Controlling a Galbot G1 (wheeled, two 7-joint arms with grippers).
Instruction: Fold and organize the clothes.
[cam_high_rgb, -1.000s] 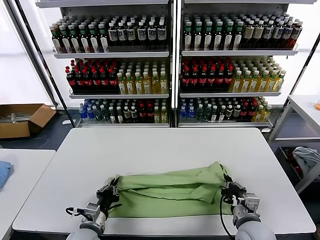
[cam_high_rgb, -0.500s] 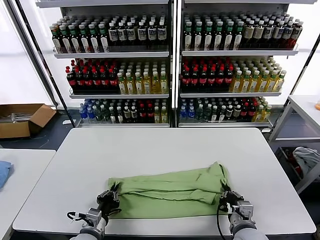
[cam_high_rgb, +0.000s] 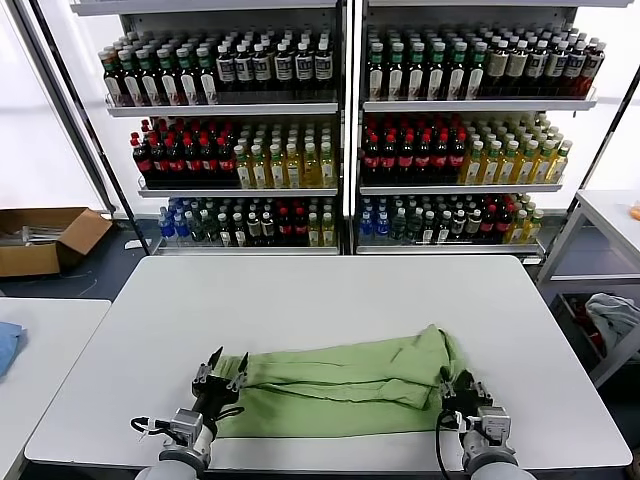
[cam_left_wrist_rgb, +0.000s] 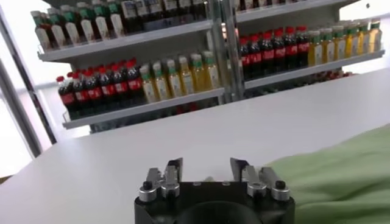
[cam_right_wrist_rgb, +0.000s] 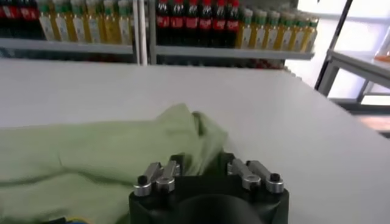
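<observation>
The light green polo shirt (cam_high_rgb: 345, 385) lies folded in a long band across the near part of the white table (cam_high_rgb: 320, 300). My left gripper (cam_high_rgb: 227, 360) is at the shirt's left end, open and empty; in the left wrist view (cam_left_wrist_rgb: 206, 165) bare table shows between its jaws and the shirt (cam_left_wrist_rgb: 341, 173) lies just beside it. My right gripper (cam_high_rgb: 462, 382) is at the shirt's right end with its jaws apart. In the right wrist view (cam_right_wrist_rgb: 202, 161) a bunched fold of the shirt (cam_right_wrist_rgb: 122, 152) lies between them. Collar, buttons and print are hidden.
Shelves of bottles (cam_high_rgb: 340, 130) stand behind the table. A cardboard box (cam_high_rgb: 45, 238) is on the floor at far left. A blue cloth (cam_high_rgb: 6, 345) lies on the left side table. A grey-white cloth bundle (cam_high_rgb: 615, 315) sits at the right under another table.
Both grippers held the shirt in place by its ends, then opened. The left gripper let go of the shirt's left end and its fingers now stand spread.
</observation>
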